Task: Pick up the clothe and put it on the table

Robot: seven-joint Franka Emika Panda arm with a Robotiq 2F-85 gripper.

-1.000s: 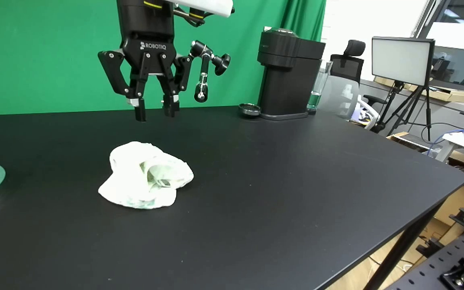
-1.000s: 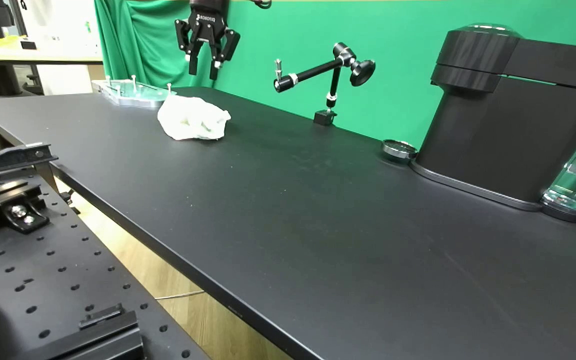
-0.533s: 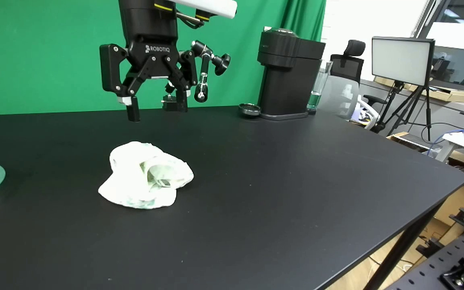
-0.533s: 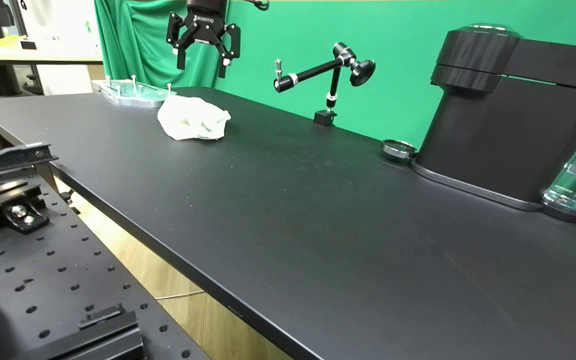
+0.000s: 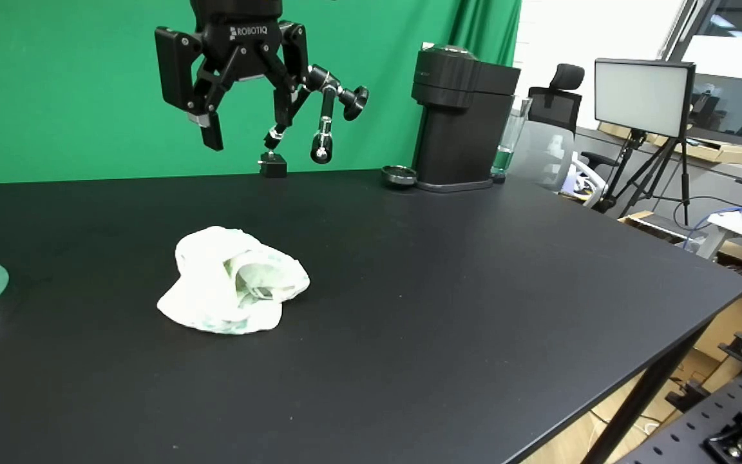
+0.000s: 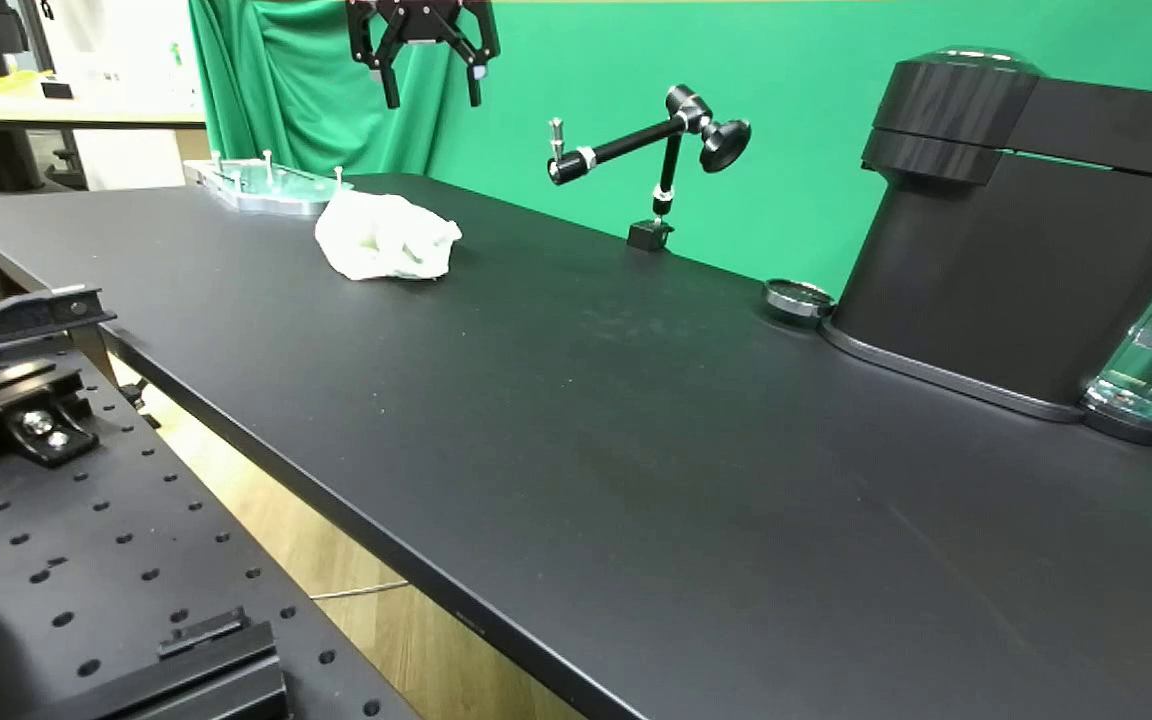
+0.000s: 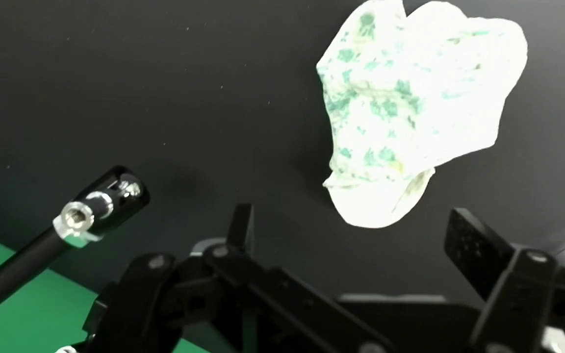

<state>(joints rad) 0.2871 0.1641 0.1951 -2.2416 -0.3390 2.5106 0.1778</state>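
The clothe (image 5: 216, 283) is a white crumpled cloth heaped on the dark table (image 5: 474, 309). In the wrist view a green leaf-like print shows on the clothe (image 7: 410, 98), beyond the fingertips. My gripper (image 5: 248, 127) hangs high over the table, behind and above the cloth, touching nothing. Its fingers stand wide apart with nothing between them, as the exterior view (image 6: 434, 97) gripper and the wrist view both show.
A jointed black mounting arm (image 6: 626, 145) stands at the table's back edge by the green curtain. Further along are a small round metal dish (image 6: 798, 298) and a tall black machine (image 6: 1016, 250). A clear plate with pegs (image 6: 271, 190) lies beyond the cloth.
My gripper's fingers have spread from a narrower gap to a wide one, and the gripper has risen higher above the table. The cloth has stayed where it lay.
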